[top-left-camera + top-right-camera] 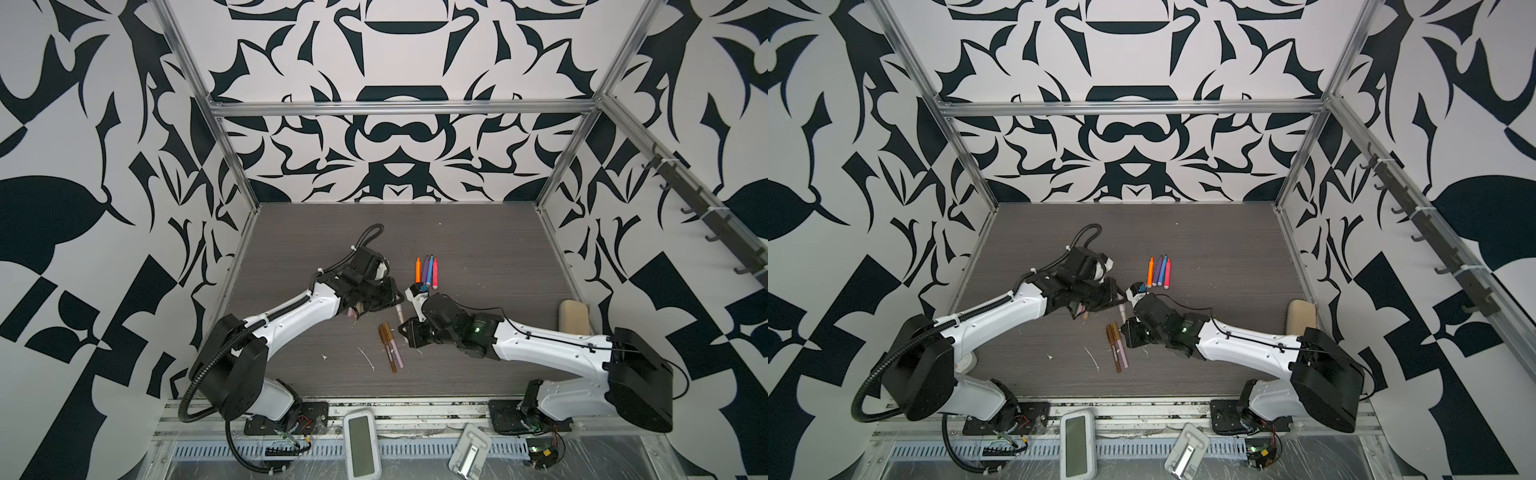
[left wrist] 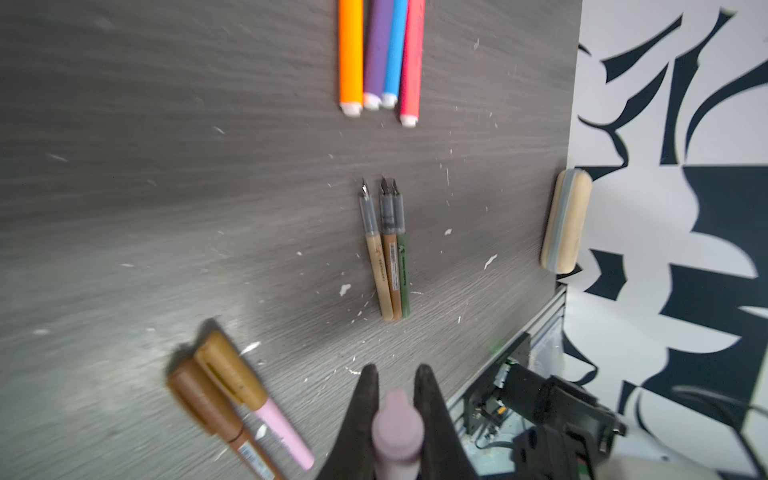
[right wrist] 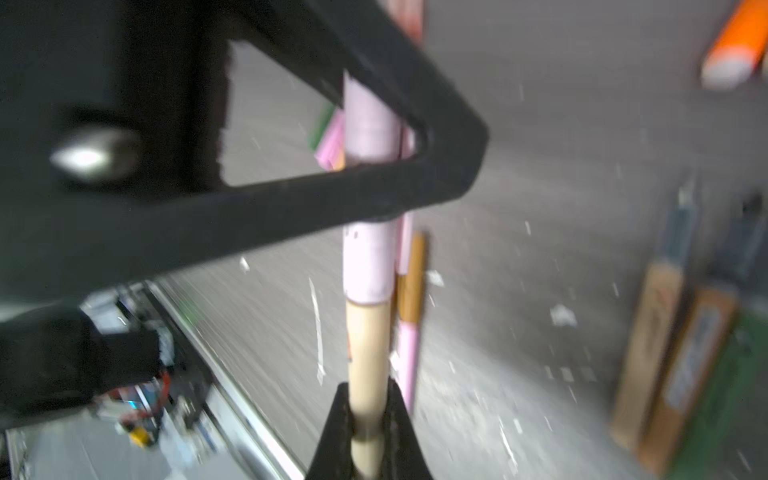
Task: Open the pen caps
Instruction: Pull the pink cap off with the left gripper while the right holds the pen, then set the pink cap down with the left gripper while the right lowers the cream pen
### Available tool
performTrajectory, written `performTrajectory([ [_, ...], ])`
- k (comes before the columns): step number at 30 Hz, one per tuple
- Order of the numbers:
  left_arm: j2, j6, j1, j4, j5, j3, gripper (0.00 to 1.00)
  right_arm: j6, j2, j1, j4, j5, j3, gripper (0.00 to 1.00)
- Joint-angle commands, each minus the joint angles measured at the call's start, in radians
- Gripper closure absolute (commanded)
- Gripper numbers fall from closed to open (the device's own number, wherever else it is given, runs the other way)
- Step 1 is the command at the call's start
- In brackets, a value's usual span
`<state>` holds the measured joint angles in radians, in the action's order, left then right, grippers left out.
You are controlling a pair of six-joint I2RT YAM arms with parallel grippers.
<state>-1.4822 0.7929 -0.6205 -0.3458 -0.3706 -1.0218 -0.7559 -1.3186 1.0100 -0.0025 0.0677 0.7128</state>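
Left fingers (image 2: 365, 415) clamped on pink cap (image 2: 397, 430) | right fingers (image 3: 336, 436) clamped on barrel (image 3: 368, 353) | pen (image 1: 400, 314) bridges both grips near table (image 1: 478, 232) centre | opposed holds suit a straight pull; cap seemingly still seated.

the far strip of the table (image 1: 415, 224) lies open; bright pens (image 1: 424, 272), capped pens (image 1: 390, 345) and a tan block (image 1: 574, 316) obstruct nearer ground.

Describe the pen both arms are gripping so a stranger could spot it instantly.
On the dark wood-grain table, look at the middle, near the four bright markers. There the pen bridges the left gripper, shut on its pale pink end, and the right gripper, shut on its cream barrel. It alone is gripped; the other pens lie loose.
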Motion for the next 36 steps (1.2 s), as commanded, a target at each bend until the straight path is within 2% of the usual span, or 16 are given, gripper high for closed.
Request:
performTrajectory([
  [1,-0.055,-0.132,0.266,-0.089,0.075,-0.159,1.00,-0.096,0.026,0.054,-0.068,0.028,-0.107,1.00],
  [3,-0.074,-0.149,0.297,-0.111,0.084,-0.211,1.00,-0.109,0.062,0.068,-0.084,0.006,-0.128,1.00],
  [5,-0.087,-0.168,0.285,-0.133,0.106,-0.239,1.00,-0.105,0.132,0.066,-0.131,-0.033,-0.140,1.00],
  [9,-0.099,-0.175,0.267,-0.139,0.124,-0.195,1.00,-0.078,0.226,0.042,-0.210,-0.065,-0.137,1.00],
  [14,-0.081,-0.173,0.268,-0.109,0.110,-0.151,1.00,-0.068,0.177,0.019,-0.133,0.015,-0.155,1.00],
  [18,-0.102,-0.195,0.272,-0.154,0.125,-0.221,1.00,-0.097,0.132,0.031,-0.054,0.052,-0.181,1.00],
  [21,-0.128,-0.249,0.274,-0.259,0.181,-0.302,1.00,-0.095,0.191,0.032,-0.109,0.009,-0.191,1.00],
  [25,-0.145,-0.321,0.274,-0.401,0.336,-0.319,1.00,-0.061,0.289,0.014,-0.270,-0.082,-0.165,1.00],
  [29,-0.152,-0.342,0.274,-0.429,0.438,-0.225,1.00,0.010,0.358,-0.108,-0.384,-0.075,-0.162,1.00],
  [34,-0.136,-0.300,0.279,-0.318,0.442,-0.067,1.00,0.121,0.353,-0.379,-0.394,0.075,-0.208,1.00],
  [36,-0.139,-0.285,0.285,-0.280,0.440,-0.024,1.00,0.162,0.320,-0.453,-0.372,0.127,-0.218,1.00],
])
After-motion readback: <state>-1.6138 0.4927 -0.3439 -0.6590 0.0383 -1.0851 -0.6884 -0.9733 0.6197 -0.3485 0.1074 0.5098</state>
